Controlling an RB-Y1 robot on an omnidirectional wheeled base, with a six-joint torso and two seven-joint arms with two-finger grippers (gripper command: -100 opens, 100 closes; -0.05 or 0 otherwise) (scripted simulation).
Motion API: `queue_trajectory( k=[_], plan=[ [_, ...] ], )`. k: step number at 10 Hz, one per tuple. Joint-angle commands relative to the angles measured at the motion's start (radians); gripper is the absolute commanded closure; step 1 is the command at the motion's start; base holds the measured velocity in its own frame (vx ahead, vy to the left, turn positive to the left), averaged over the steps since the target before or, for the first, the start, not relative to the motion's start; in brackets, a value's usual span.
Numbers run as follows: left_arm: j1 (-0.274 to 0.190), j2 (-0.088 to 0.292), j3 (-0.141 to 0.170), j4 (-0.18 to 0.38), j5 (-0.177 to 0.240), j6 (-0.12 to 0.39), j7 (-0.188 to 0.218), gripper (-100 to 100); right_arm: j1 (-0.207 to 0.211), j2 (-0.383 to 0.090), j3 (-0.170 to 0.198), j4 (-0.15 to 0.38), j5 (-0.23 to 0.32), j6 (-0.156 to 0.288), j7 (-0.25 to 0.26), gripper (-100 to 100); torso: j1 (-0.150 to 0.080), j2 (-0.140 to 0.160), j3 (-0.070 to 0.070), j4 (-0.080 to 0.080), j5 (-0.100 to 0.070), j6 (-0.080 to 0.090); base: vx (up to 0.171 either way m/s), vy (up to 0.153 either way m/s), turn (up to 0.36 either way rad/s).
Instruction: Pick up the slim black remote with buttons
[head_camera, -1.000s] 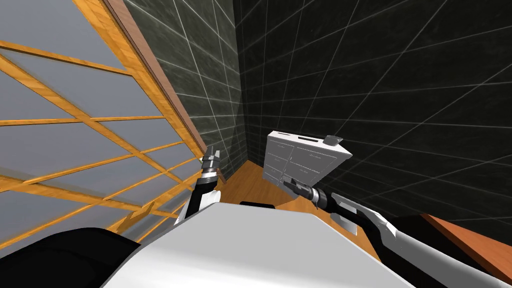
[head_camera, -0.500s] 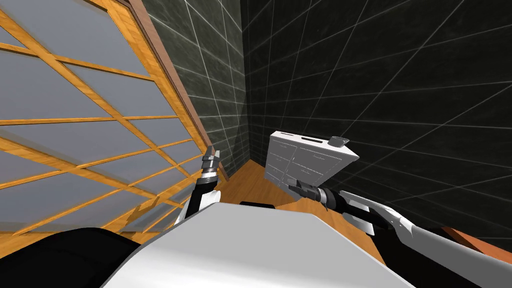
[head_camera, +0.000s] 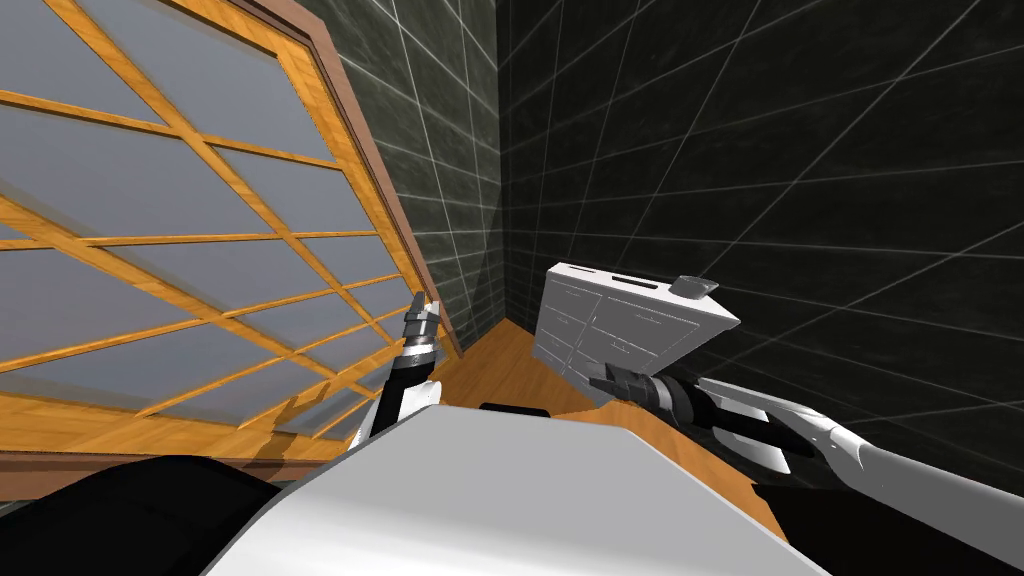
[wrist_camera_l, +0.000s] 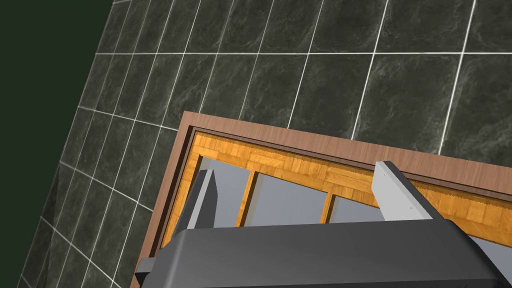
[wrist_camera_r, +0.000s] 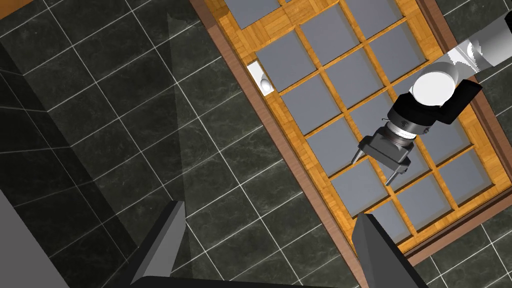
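Observation:
A white dresser (head_camera: 610, 335) stands in the corner of the dark tiled walls. On its top is a slim dark strip (head_camera: 640, 283); it is too small to make out what it is. A small grey object (head_camera: 697, 287) sits at the top's right end. My right gripper (head_camera: 600, 375) hovers in front of the dresser's lower front, and its wrist view shows it open (wrist_camera_r: 270, 235) and empty. My left gripper (head_camera: 420, 305) is raised beside the glazed door, open (wrist_camera_l: 300, 195) with nothing in it. It also appears in the right wrist view (wrist_camera_r: 372, 172).
A tall wood-framed glazed door (head_camera: 180, 240) fills the left side. Dark tiled walls (head_camera: 800, 180) meet in a corner behind the dresser. A strip of wooden floor (head_camera: 500, 365) runs between the door and the dresser.
The whole head view has swung, so I have turned: the door now shows more of its lower frame, and the dresser and my right arm sit slightly further right. Both grippers stay open.

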Motion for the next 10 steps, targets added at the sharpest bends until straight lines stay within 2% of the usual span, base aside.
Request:
queue_trajectory(
  k=[1,2,3,5,6,8,9,10],
  plan=[
    [0.0,0.0,0.0,0.0,0.0,0.0,0.0,0,-0.01,-0.05,0.02,0.014,0.001,-0.016,0.008,-100,0.0,0.0,0.0,0.0,0.0,0.0,-0.038,-0.01,0.178],
    [0.0,0.0,0.0,0.0,0.0,0.0,0.0,0,-0.01,-0.076,0.02,0.014,0.001,-0.016,0.008,-100,-0.001,0.001,0.0,0.0,0.0,0.001,-0.018,-0.008,-0.009],
    [0.0,0.0,0.0,0.0,0.0,0.0,0.0,0,-0.041,-0.111,0.065,0.047,0.008,-0.041,0.015,-100,-0.001,0.0,0.0,0.0,0.0,0.002,-0.028,-0.004,0.197],
    [0.0,0.0,0.0,0.0,0.0,0.0,0.0,0,-0.041,-0.165,0.065,0.047,0.008,-0.041,0.015,-100,0.0,0.0,0.0,0.0,0.0,0.001,-0.019,-0.005,0.09],
    [0.0,0.0,0.0,0.0,0.0,0.0,0.0,0,-0.071,-0.192,0.109,0.078,0.016,-0.066,0.02,-100,0.0,0.0,0.0,0.0,0.0,0.002,-0.018,0.001,0.216],
    [0.0,0.0,0.0,0.0,0.0,0.0,0.0,0,-0.071,-0.249,0.109,0.078,0.016,-0.066,0.02,-100,0.0,0.0,0.0,0.0,0.0,0.001,-0.013,-0.006,0.071],
    [0.0,0.0,0.0,0.0,0.0,0.0,0.0,0,-0.071,-0.252,0.109,0.078,0.016,-0.066,0.02,-100,0.0,-0.001,0.0,0.0,0.0,0.002,0.001,0.0,-0.014],
    [0.0,0.0,0.0,0.0,0.0,0.0,0.0,0,-0.101,-0.287,0.152,0.109,0.024,-0.089,0.025,-100,0.0,-0.001,0.0,0.0,0.0,0.002,-0.007,0.002,0.274]
  ],
)
